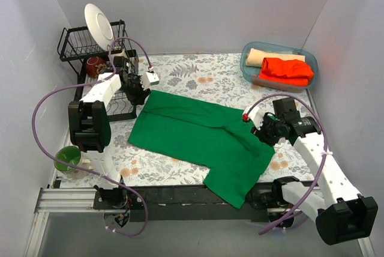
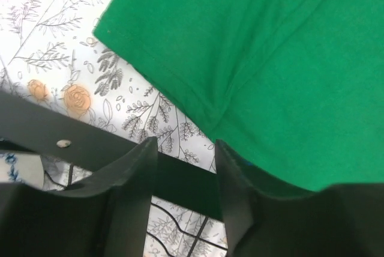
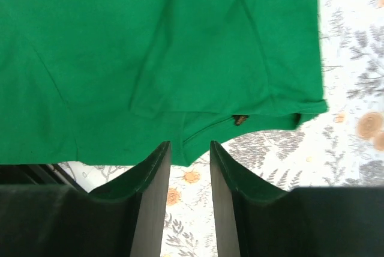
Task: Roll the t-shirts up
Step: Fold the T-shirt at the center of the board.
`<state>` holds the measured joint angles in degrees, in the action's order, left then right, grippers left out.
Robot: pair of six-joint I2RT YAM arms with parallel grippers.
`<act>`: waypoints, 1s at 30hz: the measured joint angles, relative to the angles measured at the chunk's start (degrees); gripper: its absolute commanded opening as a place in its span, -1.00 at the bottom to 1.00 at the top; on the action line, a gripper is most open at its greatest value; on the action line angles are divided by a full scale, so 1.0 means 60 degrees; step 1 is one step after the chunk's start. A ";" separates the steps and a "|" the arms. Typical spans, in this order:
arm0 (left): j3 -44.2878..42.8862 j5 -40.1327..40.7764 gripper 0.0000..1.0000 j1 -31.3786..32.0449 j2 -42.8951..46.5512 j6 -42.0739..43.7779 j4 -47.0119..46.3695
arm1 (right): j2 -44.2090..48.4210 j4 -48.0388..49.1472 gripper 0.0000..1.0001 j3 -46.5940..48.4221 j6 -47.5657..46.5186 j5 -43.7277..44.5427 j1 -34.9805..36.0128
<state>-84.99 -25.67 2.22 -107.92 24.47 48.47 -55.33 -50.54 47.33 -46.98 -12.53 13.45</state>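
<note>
An emerald green t-shirt [image 1: 198, 134] lies flat on the floral tablecloth, folded lengthwise, running from back left to the front edge. My left gripper [image 1: 139, 93] is open and empty at its back-left corner; in the left wrist view the shirt [image 2: 270, 59] lies just beyond the gripper [image 2: 185, 149]. My right gripper [image 1: 259, 132] is open at the shirt's right edge. In the right wrist view the gripper [image 3: 190, 149] has the shirt's [image 3: 150, 47] curved collar edge just at its tips, not gripped. An orange-red t-shirt [image 1: 287, 69] and a rolled pale tan t-shirt [image 1: 267, 57] lie in a bin.
A blue plastic bin [image 1: 246, 63] stands at the back right. A black wire dish rack [image 1: 78, 44] with a white plate [image 1: 99, 24] and a red mug [image 1: 94, 65] stands at the back left, its dark base bar [image 2: 60, 131] under my left gripper. A green cup [image 1: 68, 158] sits front left.
</note>
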 measured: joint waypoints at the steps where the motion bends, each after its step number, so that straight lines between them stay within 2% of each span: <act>1: -0.0117 -0.0022 0.07 -0.0007 0.0000 0.0011 0.0138 | 0.0004 -0.0076 -0.07 0.0160 -0.0047 -0.0015 0.0007; 6: -0.1067 -0.0313 0.07 0.0084 -0.0149 -0.0492 0.0095 | -0.0448 0.0525 -0.04 0.0718 0.0120 0.0270 -0.0127; 8: -0.1628 -0.0339 0.08 0.0273 -0.0470 -0.1002 -0.0113 | -0.1235 0.0896 0.03 0.1009 0.0357 0.0423 -0.0324; 13: -0.2932 -0.0310 0.19 0.0736 -0.1974 -0.2626 -0.0805 | -0.4003 0.1716 0.04 0.1883 0.1064 0.0688 -0.1337; 17: -0.3570 -0.0175 0.22 0.0790 -0.3133 -0.3402 -0.1027 | -0.5472 0.1891 0.04 0.2492 0.1326 0.0805 -0.2025; 23: -0.4175 0.0153 0.22 0.0754 -0.4069 -0.3840 -0.1075 | -0.6455 0.2000 0.03 0.3235 0.1377 0.0834 -0.2696; 30: -0.4528 0.0415 0.23 0.0747 -0.4164 -0.3952 -0.1122 | -0.7431 0.2029 -0.01 0.3683 0.1373 0.0820 -0.2750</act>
<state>-112.16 -23.18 6.70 -132.90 0.75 41.74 -99.92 -38.37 69.43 -38.74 -7.62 -3.05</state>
